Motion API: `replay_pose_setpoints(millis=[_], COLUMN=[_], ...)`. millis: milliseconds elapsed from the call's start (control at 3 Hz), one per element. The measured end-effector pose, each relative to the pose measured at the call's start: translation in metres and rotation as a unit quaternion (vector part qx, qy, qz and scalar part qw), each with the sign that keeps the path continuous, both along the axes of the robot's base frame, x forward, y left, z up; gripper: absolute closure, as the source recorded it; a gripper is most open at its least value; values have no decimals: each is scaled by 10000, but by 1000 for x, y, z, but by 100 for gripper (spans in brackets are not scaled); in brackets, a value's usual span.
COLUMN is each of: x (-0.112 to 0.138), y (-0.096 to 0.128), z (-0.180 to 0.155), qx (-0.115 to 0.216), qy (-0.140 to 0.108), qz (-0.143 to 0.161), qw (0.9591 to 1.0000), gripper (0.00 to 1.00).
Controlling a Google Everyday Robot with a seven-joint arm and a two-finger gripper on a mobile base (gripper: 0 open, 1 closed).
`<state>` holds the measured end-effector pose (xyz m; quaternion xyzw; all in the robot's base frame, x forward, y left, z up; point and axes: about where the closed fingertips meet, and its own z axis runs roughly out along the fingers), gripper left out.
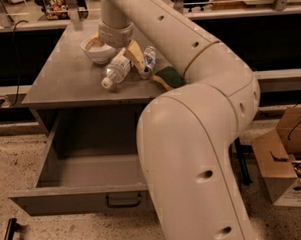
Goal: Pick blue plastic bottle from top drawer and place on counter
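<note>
Grey counter (64,86) — one blue plastic bottle (117,71) beneath one pincer (113,50).

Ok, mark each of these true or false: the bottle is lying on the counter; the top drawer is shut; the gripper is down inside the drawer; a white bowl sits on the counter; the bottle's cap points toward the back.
1. The blue plastic bottle lies on its side on the counter. True.
2. The top drawer is shut. False: it is pulled out.
3. The gripper is down inside the drawer. False: it hangs over the counter just above the bottle, fingers open.
4. A white bowl sits on the counter. True, just behind the bottle.
5. The bottle's cap points toward the back. False: it points toward the counter's front edge.
</note>
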<state>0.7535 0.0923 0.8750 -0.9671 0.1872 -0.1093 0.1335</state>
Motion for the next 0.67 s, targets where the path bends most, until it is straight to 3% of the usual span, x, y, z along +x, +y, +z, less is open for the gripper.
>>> replay_pose_setpoints(millis=[333,667], x=[-13,-15], y=[-3,-3], z=[29,32], qx=[-86,-72], qy=[-242,-272], qz=[33,37], qw=[9997,9996], gripper=[0,0])
